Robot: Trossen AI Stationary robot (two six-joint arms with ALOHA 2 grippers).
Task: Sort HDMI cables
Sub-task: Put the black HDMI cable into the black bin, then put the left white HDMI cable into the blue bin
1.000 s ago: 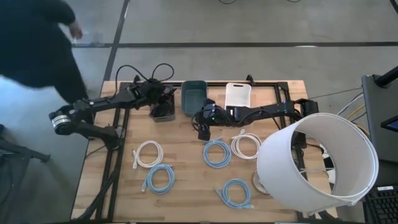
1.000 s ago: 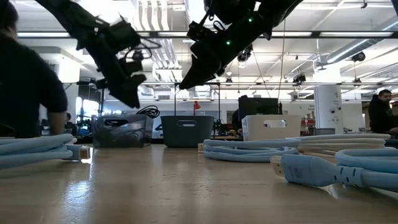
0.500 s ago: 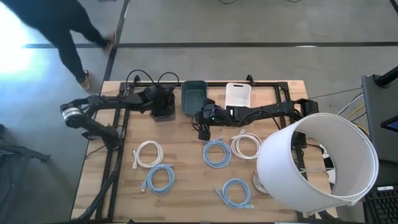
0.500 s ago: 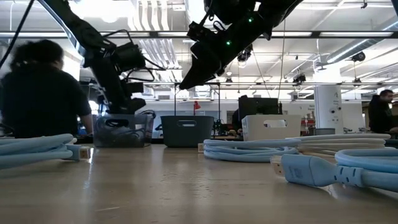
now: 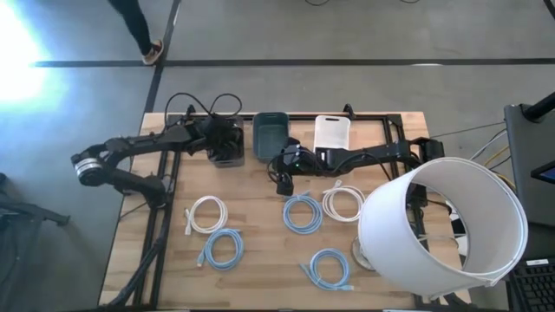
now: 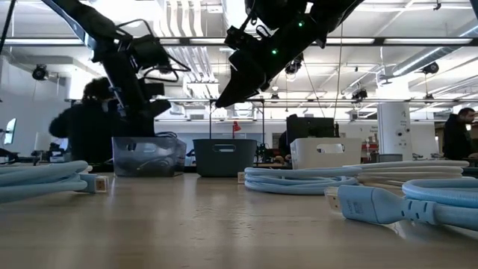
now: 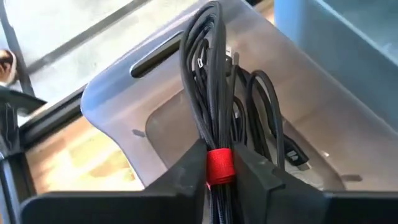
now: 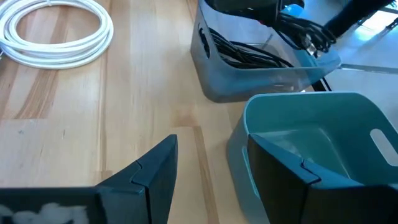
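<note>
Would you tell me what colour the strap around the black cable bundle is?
Red strap, clearest in the left wrist view.

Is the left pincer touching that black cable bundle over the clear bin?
Touching. The left wrist view shows the left pincer pressed against both sides of the black cable bundle at its red tie.

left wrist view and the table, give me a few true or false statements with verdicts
1. The left gripper pinches a black cable bundle at its red tie. True.
2. That bundle hangs over the teal bin. False: it is over the clear bin, where another black cable lies.
3. The teal bin holds blue cables. False: it looks empty.
4. Two white coils lie on the table. True.
5. The right gripper holds a white coil. False: it is open and empty.
</note>
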